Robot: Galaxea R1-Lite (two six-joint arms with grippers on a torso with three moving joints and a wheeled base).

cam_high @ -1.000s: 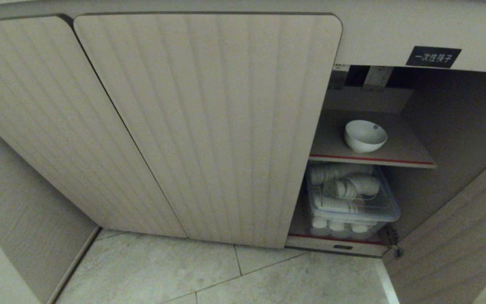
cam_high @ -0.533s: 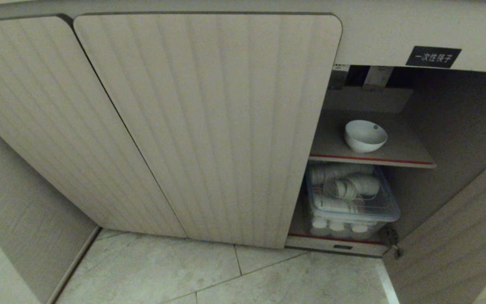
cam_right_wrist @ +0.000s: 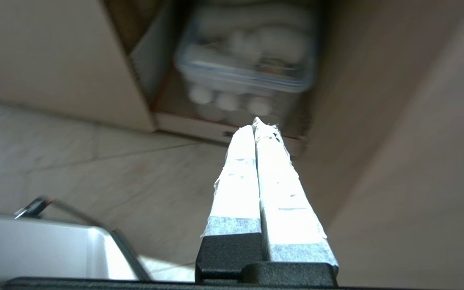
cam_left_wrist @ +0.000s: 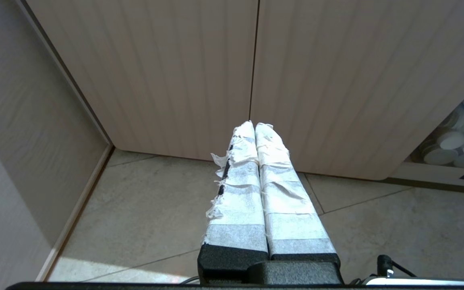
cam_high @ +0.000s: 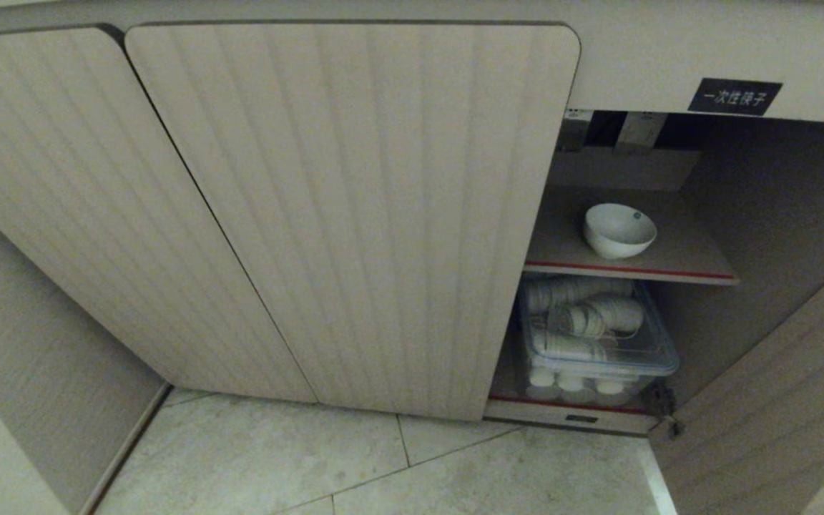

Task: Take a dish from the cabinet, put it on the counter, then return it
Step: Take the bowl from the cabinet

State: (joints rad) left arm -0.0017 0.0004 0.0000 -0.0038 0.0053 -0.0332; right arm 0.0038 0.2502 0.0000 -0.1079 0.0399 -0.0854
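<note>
The dish (cam_high: 619, 229) sits upright on the red-edged upper shelf (cam_high: 677, 266) of the cabinet (cam_high: 355, 214), whose right-hand section stands open. Beneath that shelf a clear box (cam_high: 598, 350) holds white cups. A black label (cam_high: 734, 96) sits above the opening. The left gripper (cam_left_wrist: 255, 125) points at the closed doors, fingers pressed together, holding nothing. The right gripper (cam_right_wrist: 256, 123) points toward the box, fingers likewise together and empty, over the tiled floor (cam_high: 383, 465).

Small glossy white round bowl (cam_high: 619, 229) sits upright on the red-edged upper shelf of the open beige ribbed-door cabinet (cam_high: 355, 214).
</note>
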